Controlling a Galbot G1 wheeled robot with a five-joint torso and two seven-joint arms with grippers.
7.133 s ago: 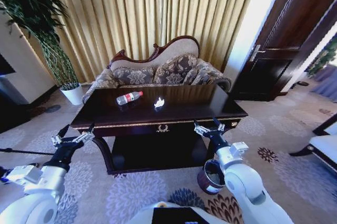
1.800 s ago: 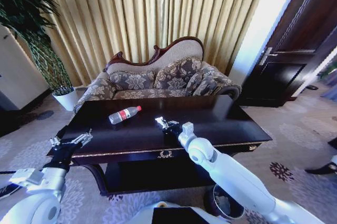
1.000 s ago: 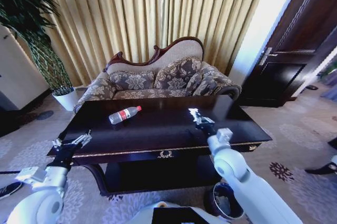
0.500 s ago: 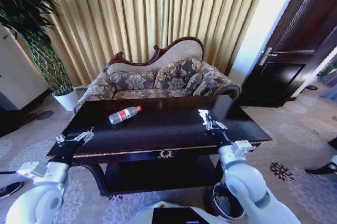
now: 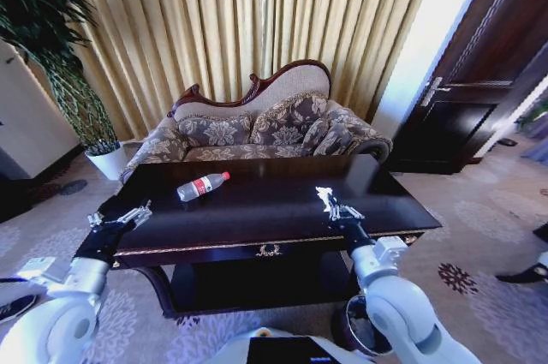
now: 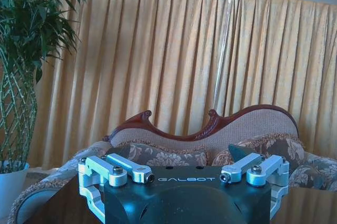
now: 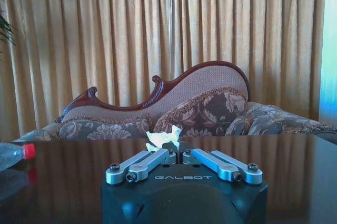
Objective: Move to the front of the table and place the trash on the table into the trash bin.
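Head view: the right gripper, fingers closed on one white paper wad, has drawn back toward the table front edge since half a second ago. One bottle lies well to its left. The left gripper hovers spread open, empty. One trash bin sits below the right arm.

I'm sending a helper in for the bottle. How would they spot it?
Find the dark table in front of the sofa. The bottle lies on its side on the table's left half, clear with a red label and cap, unlike the white wad in the right tool.
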